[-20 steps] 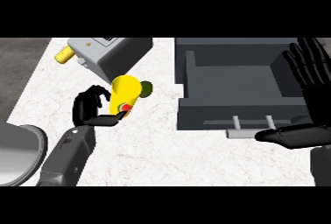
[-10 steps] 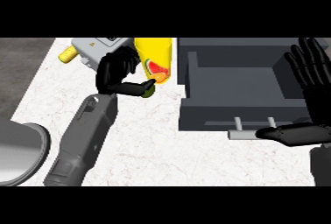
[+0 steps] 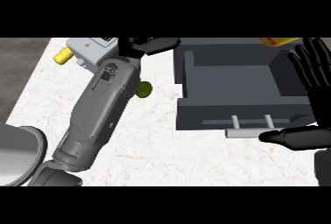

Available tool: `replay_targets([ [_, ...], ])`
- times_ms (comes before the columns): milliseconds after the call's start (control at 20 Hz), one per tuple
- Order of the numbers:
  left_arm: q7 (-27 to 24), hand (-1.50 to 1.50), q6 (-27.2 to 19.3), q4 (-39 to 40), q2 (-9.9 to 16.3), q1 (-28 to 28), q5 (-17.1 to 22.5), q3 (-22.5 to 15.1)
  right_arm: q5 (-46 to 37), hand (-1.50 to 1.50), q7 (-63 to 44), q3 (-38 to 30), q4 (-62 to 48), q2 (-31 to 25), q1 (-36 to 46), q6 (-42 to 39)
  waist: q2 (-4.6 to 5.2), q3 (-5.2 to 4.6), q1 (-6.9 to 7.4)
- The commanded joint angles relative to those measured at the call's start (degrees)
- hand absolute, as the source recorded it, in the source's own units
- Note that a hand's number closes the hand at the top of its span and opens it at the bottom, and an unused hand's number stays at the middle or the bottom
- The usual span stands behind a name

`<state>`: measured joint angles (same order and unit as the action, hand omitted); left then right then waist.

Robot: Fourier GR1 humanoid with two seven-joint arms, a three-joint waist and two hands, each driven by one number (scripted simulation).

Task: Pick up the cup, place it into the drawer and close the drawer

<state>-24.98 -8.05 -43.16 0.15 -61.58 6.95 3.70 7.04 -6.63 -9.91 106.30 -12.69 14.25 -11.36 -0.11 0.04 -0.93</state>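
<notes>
Counter point(image 3: 161, 162): white, marbled, fills most of the frame between a dark strip at left and the right edge.
Left forearm point(image 3: 97, 113): grey, runs from lower left slantwise up to the top edge, left of centre.
Drawer point(image 3: 239, 117): grey, pulled open, upper right of centre; inside bare where visible; handle bar point(image 3: 249, 132) on the front wall, facing the lower edge.
Right hand point(image 3: 320, 100): black, at the right edge beside the drawer, spread wide with fingers up, thumb just right of the handle; holds nothing.
Grey round object point(image 3: 19, 153): lower left corner, partly cut off.
Grey box point(image 3: 90, 49): upper left, at the top edge, partly behind the left forearm.
Left hand point(image 3: 145, 44): black, at the top edge just left of the drawer's far corner; cut off by the frame, grasp impossible to tell.
Cup point(image 3: 281, 41): yellow sliver at the top edge, upper right, beyond the drawer's back wall, well apart from the left hand.
Green ball point(image 3: 143, 89): on the counter, touching the left forearm's right side.
Yellow knob point(image 3: 62, 55): left of the grey box.
</notes>
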Motion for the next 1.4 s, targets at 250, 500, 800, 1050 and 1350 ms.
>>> replay_targets([
  [250, 10.5, 1.50, -11.2, 13.7, -0.1, -13.8, 5.7, -9.0, 0.3, -1.50, 0.3, 0.3, -0.4, -0.4, 2.2, -0.6, 0.63, 0.03, -2.62],
  [500, 10.8, 1.50, -14.0, 22.5, -0.1, -17.3, 6.7, -12.5, 1.9, -1.50, -0.2, 0.1, -2.2, -1.0, 4.5, -1.8, 1.41, 0.08, -4.91],
  [800, 13.9, 1.50, -7.5, 27.0, -0.2, -16.7, 8.6, -18.9, -0.5, -1.50, 2.4, 3.2, -4.4, 1.0, 6.0, -1.6, 2.31, 0.12, -7.26],
  [1050, 14.6, 1.50, -6.6, 28.6, -0.2, -16.2, 9.0, -22.4, -0.6, -1.50, 2.6, 4.0, -4.5, 1.3, 7.8, -1.6, 2.93, 0.12, -8.92],
  [1350, 9.3, -1.50, -7.4, 24.4, -0.2, -11.1, 15.2, -22.6, 3.7, -1.50, 1.7, 6.7, -3.8, 2.5, 9.1, -5.4, 3.02, 0.04, -11.46],
])
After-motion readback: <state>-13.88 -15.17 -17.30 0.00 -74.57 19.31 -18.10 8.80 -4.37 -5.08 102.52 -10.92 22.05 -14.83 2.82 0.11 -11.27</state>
